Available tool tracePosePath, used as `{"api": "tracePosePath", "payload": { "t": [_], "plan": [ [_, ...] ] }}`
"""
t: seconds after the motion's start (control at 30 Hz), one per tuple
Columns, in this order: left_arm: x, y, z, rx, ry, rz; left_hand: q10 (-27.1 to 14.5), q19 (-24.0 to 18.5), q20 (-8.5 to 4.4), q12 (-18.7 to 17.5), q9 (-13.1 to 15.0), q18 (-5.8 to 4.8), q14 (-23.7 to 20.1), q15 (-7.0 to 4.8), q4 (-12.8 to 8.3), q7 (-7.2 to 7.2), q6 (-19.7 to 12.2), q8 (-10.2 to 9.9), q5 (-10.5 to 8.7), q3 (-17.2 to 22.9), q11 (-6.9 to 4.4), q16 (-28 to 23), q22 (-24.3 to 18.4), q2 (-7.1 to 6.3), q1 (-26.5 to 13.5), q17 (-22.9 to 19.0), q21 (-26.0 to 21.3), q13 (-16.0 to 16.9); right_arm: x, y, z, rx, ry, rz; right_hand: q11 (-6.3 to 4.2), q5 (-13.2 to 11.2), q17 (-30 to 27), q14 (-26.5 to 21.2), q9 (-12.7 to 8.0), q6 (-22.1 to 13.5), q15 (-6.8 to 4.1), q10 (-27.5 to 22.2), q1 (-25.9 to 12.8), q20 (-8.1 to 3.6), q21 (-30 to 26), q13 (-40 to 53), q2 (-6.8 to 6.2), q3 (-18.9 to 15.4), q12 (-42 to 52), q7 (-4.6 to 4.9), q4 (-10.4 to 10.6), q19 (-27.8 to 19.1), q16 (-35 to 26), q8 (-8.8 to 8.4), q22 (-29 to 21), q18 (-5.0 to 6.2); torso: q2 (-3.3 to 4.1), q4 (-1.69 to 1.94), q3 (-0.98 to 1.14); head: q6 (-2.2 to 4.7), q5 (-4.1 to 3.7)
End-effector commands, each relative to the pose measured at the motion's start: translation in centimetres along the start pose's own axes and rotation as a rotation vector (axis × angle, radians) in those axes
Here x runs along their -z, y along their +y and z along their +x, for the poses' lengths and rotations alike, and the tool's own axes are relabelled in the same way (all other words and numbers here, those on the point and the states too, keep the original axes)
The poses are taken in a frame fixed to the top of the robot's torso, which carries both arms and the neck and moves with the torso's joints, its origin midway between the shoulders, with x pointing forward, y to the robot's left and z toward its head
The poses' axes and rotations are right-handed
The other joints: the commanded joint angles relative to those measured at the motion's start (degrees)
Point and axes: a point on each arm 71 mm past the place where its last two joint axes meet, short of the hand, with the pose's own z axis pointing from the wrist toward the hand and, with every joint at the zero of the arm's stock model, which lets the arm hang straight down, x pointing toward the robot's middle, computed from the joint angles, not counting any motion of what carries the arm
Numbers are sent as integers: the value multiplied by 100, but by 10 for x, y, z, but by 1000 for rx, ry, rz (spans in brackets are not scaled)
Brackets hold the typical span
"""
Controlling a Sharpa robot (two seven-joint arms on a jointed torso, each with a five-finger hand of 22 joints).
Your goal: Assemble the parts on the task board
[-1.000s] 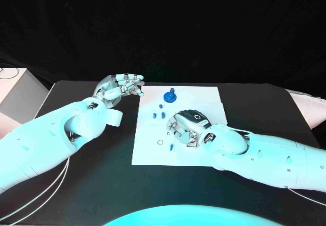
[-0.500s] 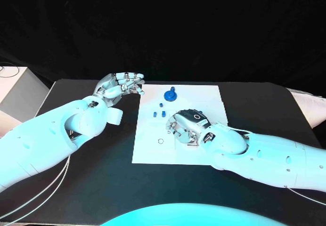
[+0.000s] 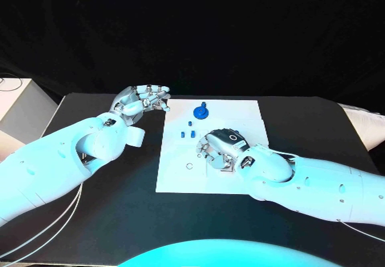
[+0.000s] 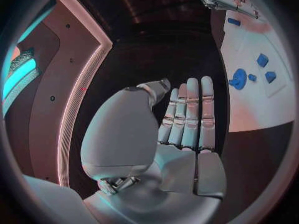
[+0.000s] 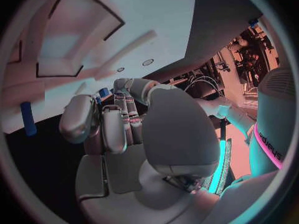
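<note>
In the head view you see the white task board (image 3: 241, 114) lying in the middle of the black surface (image 3: 112, 211). Your right hand (image 3: 221, 149) sits low over the board's middle, fingers curled down; since a second ago it has barely shifted, and a small blue piece that lay by its fingertips earlier is now gone from that spot. Whether it grips anything, you cannot tell. The round blue part (image 3: 201, 113) stands near the board's far edge, and two small blue parts (image 3: 188, 134) lie side by side between it and the right hand. Your left hand (image 3: 144, 100) hovers above the surface just beside the board's far left corner, holding nothing, much as it did before.

In the left wrist view your left hand (image 4: 187, 117) is flat, fingers straight and side by side, nothing in it. The task board (image 4: 255, 92) lies beyond it, carrying the round blue part (image 4: 238, 78).

In the right wrist view your right hand (image 5: 118, 127) has its fingers bent toward the board (image 5: 143, 15), a blue piece (image 5: 103, 92) showing at the fingertips; a blue peg (image 5: 26, 118) stands near the board's edge.
</note>
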Motion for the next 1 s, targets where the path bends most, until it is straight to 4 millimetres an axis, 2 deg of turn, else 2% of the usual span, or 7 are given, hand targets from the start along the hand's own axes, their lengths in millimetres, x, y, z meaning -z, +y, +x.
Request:
{"api": "tracePosePath", "payload": {
  "t": [0.03,0.23,0.5,0.77,0.9,1.0],
  "plan": [
    [0,0,1,7,3,4,-8,38,-5,-18,-6,70,28,1,7,50,6,-22,4,-40,35,-28,-9,16,38,9,-24,-6,1,1,-1,9,-5,-9,-19,2,-15,267,6,-1,-38,39,-44,1,-29,5,4,41,19,-21,-1,16,-1,-13,-9,-81,-1,-2,-1,-11,3],
    [0,0,0,7,3,3,-10,42,-3,-34,-10,70,28,4,9,51,3,-24,3,-45,37,-42,-18,15,43,13,-36,-5,5,-2,-3,-10,-21,-11,0,-79,-55,255,42,-60,-20,12,-163,14,-40,0,-90,-21,-7,4,11,-2,-2,-18,-16,-79,-5,-4,1,-17,0],
    [0,0,0,7,2,2,-10,42,-3,-34,-10,70,28,4,9,51,3,-24,3,-45,37,-42,-18,15,43,13,-36,-5,14,-1,-9,-61,-39,-26,29,-122,-112,238,54,-258,9,-51,-336,46,-78,0,-264,-286,-19,37,78,-32,7,-117,-39,-71,-5,-4,2,-43,3],
    [0,3,-1,9,0,-3,-10,45,-1,-42,-12,69,29,5,13,51,5,-24,3,-50,38,-49,-23,11,42,15,-44,-4,25,0,-15,-131,-39,-59,44,-148,-161,225,44,-337,22,-82,-374,59,-111,-5,-331,-373,-20,56,110,-50,-5,-174,-66,-65,-18,-6,9,-92,23],
    [1,7,-2,11,-2,-8,-10,45,-1,-42,-12,69,29,5,13,51,5,-24,3,-50,38,-49,-23,11,42,15,-44,-4,30,0,-16,-162,-29,-79,50,-144,-169,222,35,-387,28,-85,-378,64,-127,-4,-369,-415,-15,65,116,-58,-2,-210,-79,-61,-34,-8,17,-142,37],
    [1,10,-2,14,-4,-15,-10,45,-1,-42,-12,69,29,5,13,51,5,-24,3,-50,38,-49,-23,11,42,15,-44,-4,34,0,-18,-182,-18,-94,56,-142,-175,220,28,-424,33,-88,-394,69,-129,-2,-410,-467,-12,72,128,-59,1,-237,-76,-62,-70,-19,26,-208,57]
  ]
}}
